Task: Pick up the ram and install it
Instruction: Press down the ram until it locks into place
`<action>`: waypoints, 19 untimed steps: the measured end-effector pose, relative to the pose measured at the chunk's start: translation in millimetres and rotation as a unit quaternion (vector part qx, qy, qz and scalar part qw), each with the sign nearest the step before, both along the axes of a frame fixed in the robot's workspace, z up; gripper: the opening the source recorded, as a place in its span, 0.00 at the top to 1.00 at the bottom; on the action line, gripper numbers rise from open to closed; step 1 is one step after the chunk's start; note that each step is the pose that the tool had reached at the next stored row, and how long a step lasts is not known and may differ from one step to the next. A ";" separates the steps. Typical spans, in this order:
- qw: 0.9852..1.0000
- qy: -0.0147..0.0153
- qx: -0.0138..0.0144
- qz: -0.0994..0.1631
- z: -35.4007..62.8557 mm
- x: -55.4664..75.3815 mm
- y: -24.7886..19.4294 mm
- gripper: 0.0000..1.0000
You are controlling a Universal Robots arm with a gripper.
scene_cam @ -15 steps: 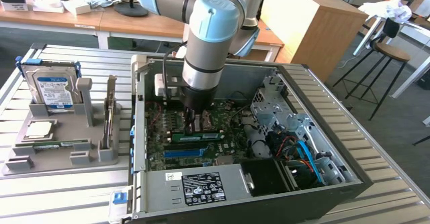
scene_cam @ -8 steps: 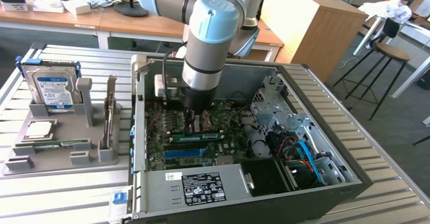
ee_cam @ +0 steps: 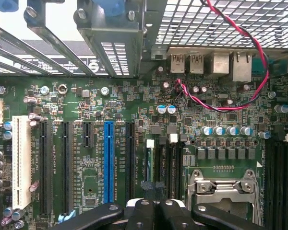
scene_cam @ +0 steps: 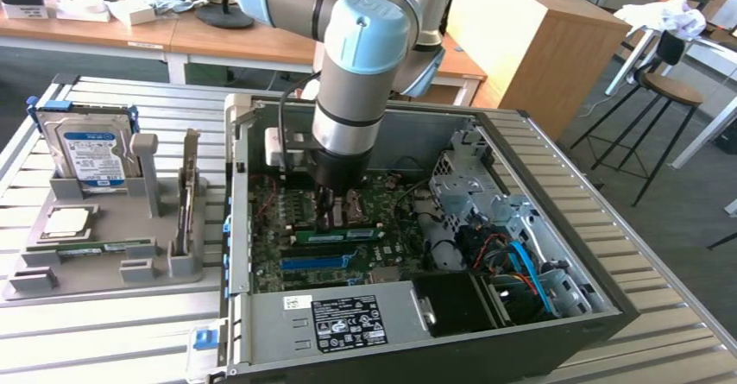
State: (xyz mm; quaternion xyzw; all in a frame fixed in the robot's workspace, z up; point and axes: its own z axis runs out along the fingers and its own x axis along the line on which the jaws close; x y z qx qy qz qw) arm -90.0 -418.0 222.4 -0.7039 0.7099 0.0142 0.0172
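ram [ee_cam: 150, 165]: thin green stick sitting edge-up in a memory slot on the motherboard, right under the gripper; in the exterior view it is lying along the slot [scene_cam: 337, 234] beside the fingers.
gripper [ee_cam: 154, 203]: fingers closed together, pressing down over the top edge of the ram; whether it is pinching the stick or just pushing on it, cannot tell.
arm [scene_cam: 357, 65]: reaching straight down into the open computer case [scene_cam: 576, 254].
motherboard [ee_cam: 86, 96]: blue slot [ee_cam: 108, 158] and white slot [ee_cam: 22, 160] standing off to one side of the ram, both unfilled.
tray [scene_cam: 69, 272]: grey holder well apart on the exterior view's left, carrying a hard drive [scene_cam: 86, 147] and an upright card [scene_cam: 188, 194].
progress: pickup looking done, ram already at the slot; full seating and side latches not confirmable, so install judged late-stage, not finished.
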 end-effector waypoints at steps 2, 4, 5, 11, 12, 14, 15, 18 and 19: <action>1.000 0.000 0.000 0.000 1.7 0.1 0.1 0.90; 1.000 0.000 0.000 0.000 4.8 0.0 -0.1 0.90; 1.000 0.000 0.000 0.000 6.2 0.0 -0.1 0.90; 1.000 0.000 0.000 0.000 16.9 -0.1 -0.1 0.90; 1.000 0.000 0.000 0.000 18.8 -0.1 -0.1 0.90; 1.000 0.000 0.000 0.000 23.2 -0.1 -0.1 0.90; 1.000 0.000 0.000 0.000 25.3 -0.1 -0.1 0.90; 1.000 0.000 0.000 0.000 31.4 -0.1 -0.1 0.90; 1.000 0.000 0.000 0.000 33.4 -0.1 -0.1 0.90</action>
